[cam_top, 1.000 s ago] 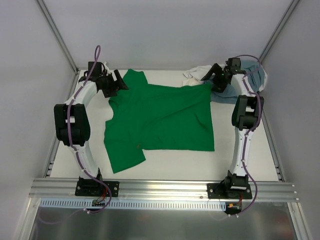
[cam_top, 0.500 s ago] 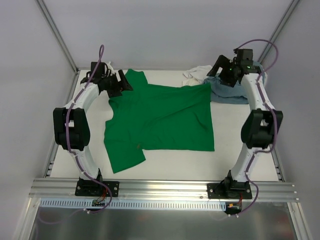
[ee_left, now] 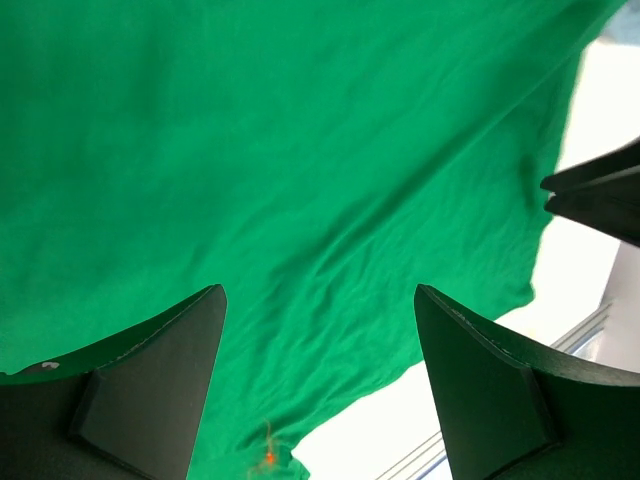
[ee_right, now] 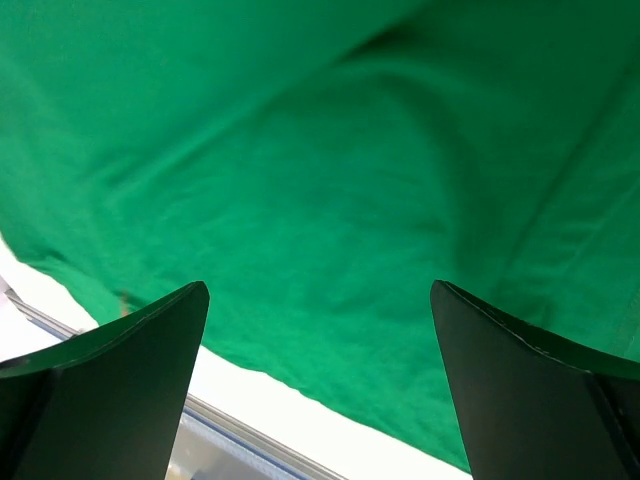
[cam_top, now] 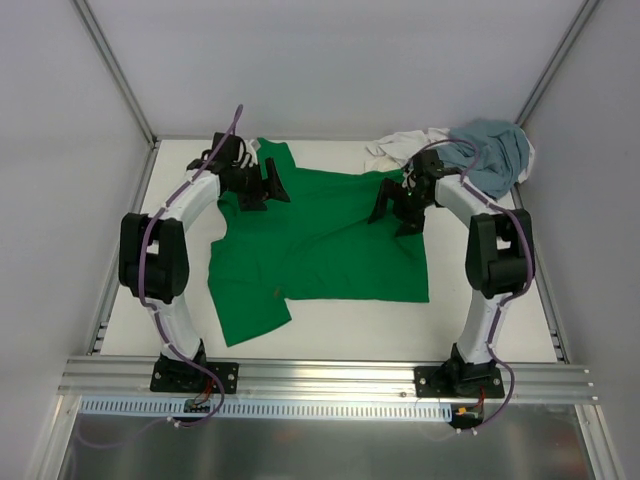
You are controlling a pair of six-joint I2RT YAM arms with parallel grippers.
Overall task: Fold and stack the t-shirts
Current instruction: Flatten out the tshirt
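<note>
1. Broadly, a flat white table carries everything, and its bare surface shows on all sides of the green shirt.
2. A bright green short-sleeved cloth t-shirt lies spread open and mostly flat in the middle. One sleeve points to the far left corner and the other to the near left. Shallow wrinkles run across the cloth in both wrist views.
3. The white and black left arm curves in from the green shirt's left side, and the matching right arm reaches in from its right side.
4. A dusty grey-blue shirt sits in a crumpled heap just beyond the green shirt's far right corner.
5. A white shirt is bunched at the green shirt's far edge, touching the grey-blue heap.
6. The left gripper is over the green shirt's far left part, near the upper sleeve. Its jaws are spread wide with nothing between them.
7. The right gripper is over the green shirt's far right part, likewise released and empty. I cannot tell whether either gripper touches the cloth.
8. A tiny orange fleck marks the green shirt near its near edge.
</note>
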